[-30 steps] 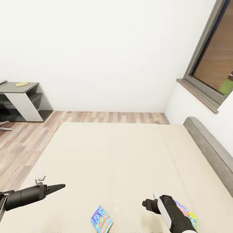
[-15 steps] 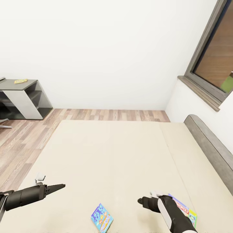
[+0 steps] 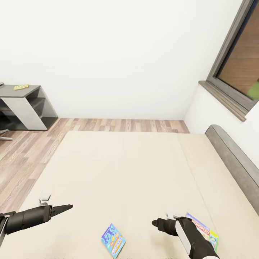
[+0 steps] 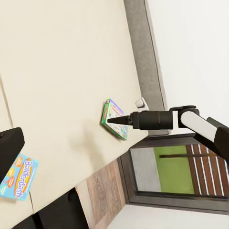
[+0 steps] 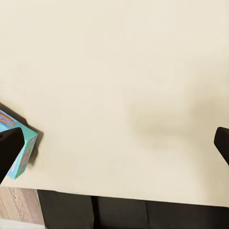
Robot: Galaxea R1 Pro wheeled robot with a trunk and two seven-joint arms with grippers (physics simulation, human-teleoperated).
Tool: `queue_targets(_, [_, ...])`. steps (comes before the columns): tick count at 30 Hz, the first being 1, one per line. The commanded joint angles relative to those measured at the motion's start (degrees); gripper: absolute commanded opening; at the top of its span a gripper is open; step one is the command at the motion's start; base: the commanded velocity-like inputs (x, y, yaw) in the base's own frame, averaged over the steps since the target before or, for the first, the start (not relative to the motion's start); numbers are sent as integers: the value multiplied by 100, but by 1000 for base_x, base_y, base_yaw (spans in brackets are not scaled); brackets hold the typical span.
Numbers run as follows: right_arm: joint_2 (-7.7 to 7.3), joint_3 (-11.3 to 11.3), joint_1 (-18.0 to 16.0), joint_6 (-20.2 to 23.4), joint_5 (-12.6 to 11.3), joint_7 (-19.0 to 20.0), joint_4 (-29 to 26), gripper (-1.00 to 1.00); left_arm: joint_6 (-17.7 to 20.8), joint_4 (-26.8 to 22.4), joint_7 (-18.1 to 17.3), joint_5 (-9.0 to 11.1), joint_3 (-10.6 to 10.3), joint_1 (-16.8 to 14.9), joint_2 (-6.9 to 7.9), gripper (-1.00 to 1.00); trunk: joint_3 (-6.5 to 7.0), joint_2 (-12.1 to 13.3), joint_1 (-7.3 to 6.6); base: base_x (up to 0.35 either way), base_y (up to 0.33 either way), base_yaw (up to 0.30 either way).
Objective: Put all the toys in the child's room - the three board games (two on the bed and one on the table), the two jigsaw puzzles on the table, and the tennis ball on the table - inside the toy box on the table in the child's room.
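While both claws hover, bed [image 3: 126, 169] — two board games [image 3: 113, 241]

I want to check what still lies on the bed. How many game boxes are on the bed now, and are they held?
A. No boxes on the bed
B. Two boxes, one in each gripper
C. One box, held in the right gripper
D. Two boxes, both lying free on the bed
D: the blue game box and the purple game box lie flat on the bed, with the left gripper and right gripper holding nothing.
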Motion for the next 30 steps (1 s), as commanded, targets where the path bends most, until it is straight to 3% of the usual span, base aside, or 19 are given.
queue_targets(1, [7, -33, -3, 33, 9, 27, -8, 100, 60, -1, -29, -11, 1, -4, 1, 100, -19, -11, 3, 0, 0, 0])
queue_targets(30, [9, -33, -3, 23, -11, 30, -8, 100, 60, -1, -26, -12, -4, -4, 1, 100, -293, -11, 3, 0, 0, 0])
